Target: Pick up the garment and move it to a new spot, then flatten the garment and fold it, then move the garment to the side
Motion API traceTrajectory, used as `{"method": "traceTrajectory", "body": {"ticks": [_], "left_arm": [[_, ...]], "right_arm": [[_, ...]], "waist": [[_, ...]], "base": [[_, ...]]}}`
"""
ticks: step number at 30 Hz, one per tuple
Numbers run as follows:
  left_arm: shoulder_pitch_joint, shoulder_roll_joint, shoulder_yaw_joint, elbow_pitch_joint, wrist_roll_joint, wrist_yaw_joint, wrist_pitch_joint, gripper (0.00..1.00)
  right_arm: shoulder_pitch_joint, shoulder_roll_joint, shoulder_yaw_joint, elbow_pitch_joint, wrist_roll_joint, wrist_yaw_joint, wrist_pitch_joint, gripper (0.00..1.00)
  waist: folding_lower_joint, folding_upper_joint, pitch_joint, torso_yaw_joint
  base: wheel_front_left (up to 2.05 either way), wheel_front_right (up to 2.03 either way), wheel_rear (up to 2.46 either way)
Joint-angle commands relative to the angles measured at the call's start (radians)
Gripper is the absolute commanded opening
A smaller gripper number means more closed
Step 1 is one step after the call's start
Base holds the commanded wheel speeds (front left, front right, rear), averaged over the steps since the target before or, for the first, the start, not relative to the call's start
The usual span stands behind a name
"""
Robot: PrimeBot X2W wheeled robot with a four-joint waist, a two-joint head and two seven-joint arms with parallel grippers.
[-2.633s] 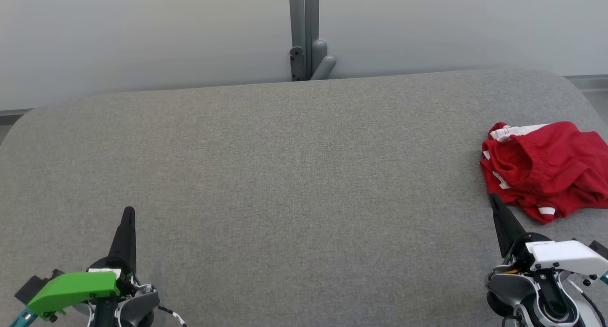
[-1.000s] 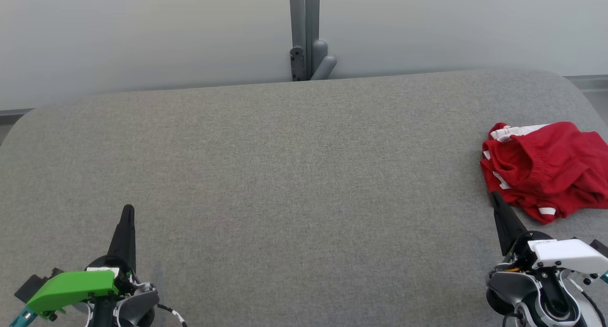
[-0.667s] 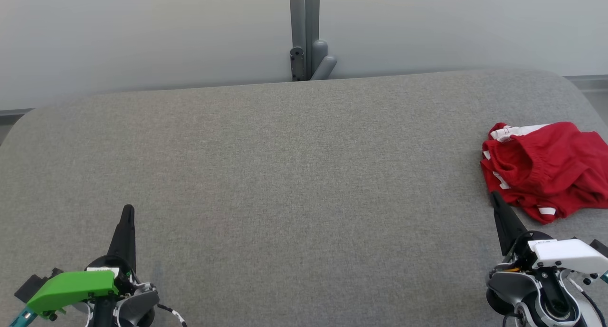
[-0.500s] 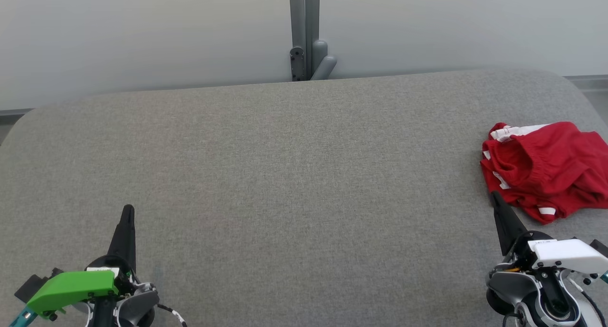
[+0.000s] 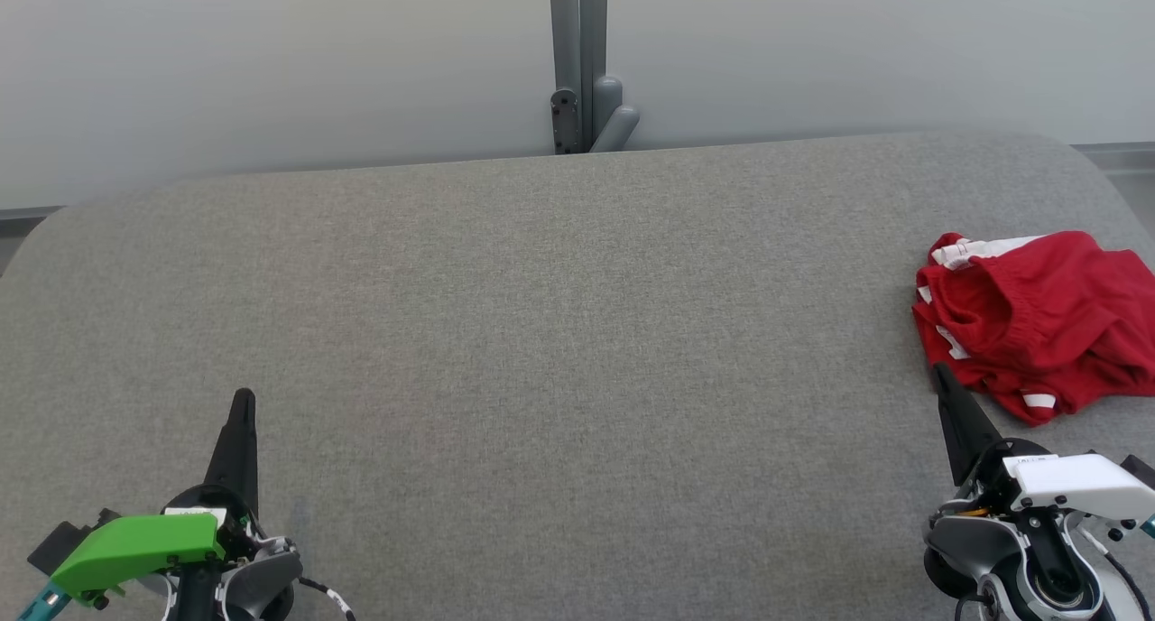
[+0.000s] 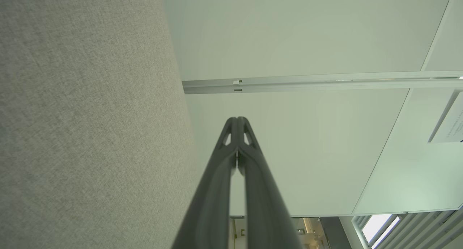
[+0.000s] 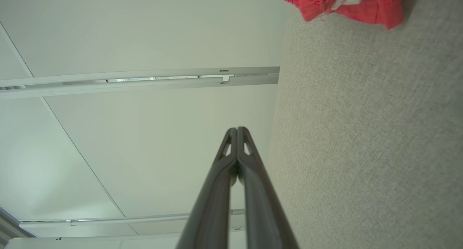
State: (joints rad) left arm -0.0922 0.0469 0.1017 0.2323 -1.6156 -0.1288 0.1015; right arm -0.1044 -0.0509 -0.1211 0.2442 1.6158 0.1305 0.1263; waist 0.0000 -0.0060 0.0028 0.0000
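**Garment.** The garment [image 5: 1038, 319] is red with white trim. It lies crumpled in a heap at the right edge of the head view, at mid-height, on the grey pad [image 5: 559, 332]. The frame edge cuts off its right side.

**Right gripper.** The right gripper [image 5: 940, 373] sits at the lower right of the head view. Its fingers are pressed together along their length and hold nothing. The tip points up the frame and ends just below the garment's lower left corner. In the right wrist view the fingertips meet at centre frame, and the garment is at the top right, apart from them. A white cover [image 5: 1074, 481] sits on this wrist.

**Left gripper.** The left gripper [image 5: 243, 397] sits at the lower left of the head view. Its fingers are closed tip to tip and empty, over bare pad and well apart from the garment. A green cover [image 5: 135, 544] sits on this wrist.

**Surroundings.** Grey pad fabric spans the frame between the two grippers. Behind the pad's far edge, at top centre, a grey post [image 5: 577, 52] carries a bracket [image 5: 595, 115] at its foot. Pale wall panels [image 5: 271, 61] stand on both sides of the post.
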Motion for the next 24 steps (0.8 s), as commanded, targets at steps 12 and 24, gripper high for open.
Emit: {"method": "traceTrajectory", "body": {"ticks": [12,24], "left_arm": [[-0.008,0.006,0.005,-0.003,0.0,-0.005,0.001,0.0],[-0.008,0.006,0.005,-0.003,0.0,-0.005,0.001,0.0]], "right_arm": [[-0.004,-0.002,-0.004,-0.004,-0.005,0.0,0.004,0.0],[-0.004,-0.002,-0.004,-0.004,-0.005,0.0,0.004,0.0]], "waist": [[0.0,0.006,0.0,0.0],[0.0,0.006,0.0,0.0]], "base": [[0.0,0.0,0.0],[0.0,0.0,0.0]]}}
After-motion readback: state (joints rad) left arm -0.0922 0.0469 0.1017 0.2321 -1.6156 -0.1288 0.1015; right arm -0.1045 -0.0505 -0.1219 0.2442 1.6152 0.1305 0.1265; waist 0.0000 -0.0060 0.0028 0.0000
